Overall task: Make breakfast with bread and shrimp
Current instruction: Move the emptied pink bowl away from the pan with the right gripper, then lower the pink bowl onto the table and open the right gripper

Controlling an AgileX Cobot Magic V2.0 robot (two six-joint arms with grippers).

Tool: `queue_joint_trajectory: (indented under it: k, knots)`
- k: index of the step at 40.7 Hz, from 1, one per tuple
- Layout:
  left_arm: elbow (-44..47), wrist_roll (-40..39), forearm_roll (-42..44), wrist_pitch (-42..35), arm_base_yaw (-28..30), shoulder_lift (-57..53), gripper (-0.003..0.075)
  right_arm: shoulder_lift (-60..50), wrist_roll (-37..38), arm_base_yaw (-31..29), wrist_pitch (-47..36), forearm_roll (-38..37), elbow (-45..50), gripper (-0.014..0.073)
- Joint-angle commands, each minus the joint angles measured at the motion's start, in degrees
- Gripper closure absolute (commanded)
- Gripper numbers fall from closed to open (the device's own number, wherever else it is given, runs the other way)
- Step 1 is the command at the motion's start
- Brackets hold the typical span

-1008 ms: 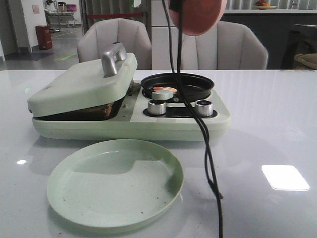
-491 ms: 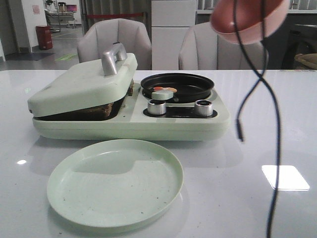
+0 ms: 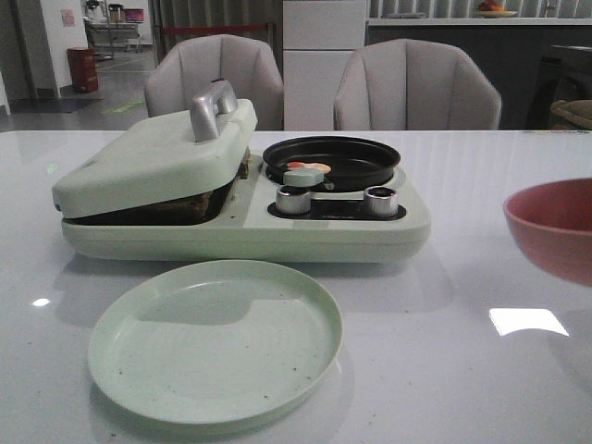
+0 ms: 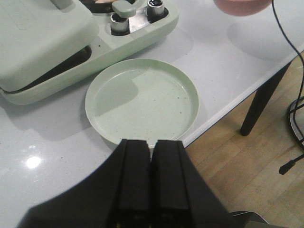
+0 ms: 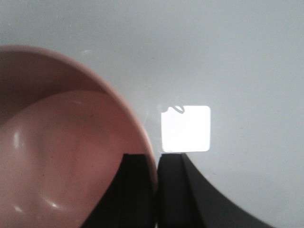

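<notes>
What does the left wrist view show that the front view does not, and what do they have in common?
Only the left wrist view shows the left hand, its black fingers pressed together and empty, plus the wooden floor and a dark table leg. Only the front view shows two grey padded chairs. Both show the pale green breakfast machine, the round pale green plate and the pink bowl.

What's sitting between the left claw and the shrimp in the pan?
The round pale green plate, then the cooker's two silver knobs, shown in the left wrist view. The left claw is shut, empty.
</notes>
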Motion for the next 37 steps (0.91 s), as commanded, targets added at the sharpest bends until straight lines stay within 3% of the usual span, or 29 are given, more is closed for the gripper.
queue_joint_trajectory:
  k: [1,9,20,29,37]
  knots:
    - [-1.6,-0.2,-1.2,-3.9,-0.2,0.4,0.062,-2.6,-4.1,-1.7,-10.4,6.1,4.6,0.0478]
    - [-1.6,-0.2,-1.2,-3.9,-0.2,0.4,0.062,-2.5,-5.5,-1.5,-20.9,6.5,9.7,0.0451]
    - [-1.6,-0.2,-1.2,-3.9,-0.2,0.4,0.062,-2.5,-5.5,-1.5,-22.1,6.3,9.7,0.016]
    - [-1.6,-0.2,-1.2,-3.9,-0.2,0.4,0.062,-8.7,-5.8,-0.2,-20.1,5.8,9.2,0.015]
    - [-1.6,-0.2,-1.2,-3.9,-0.2,0.4,0.062,-20.5,-6.1,7.8,-16.9,3.4,9.3,0.015]
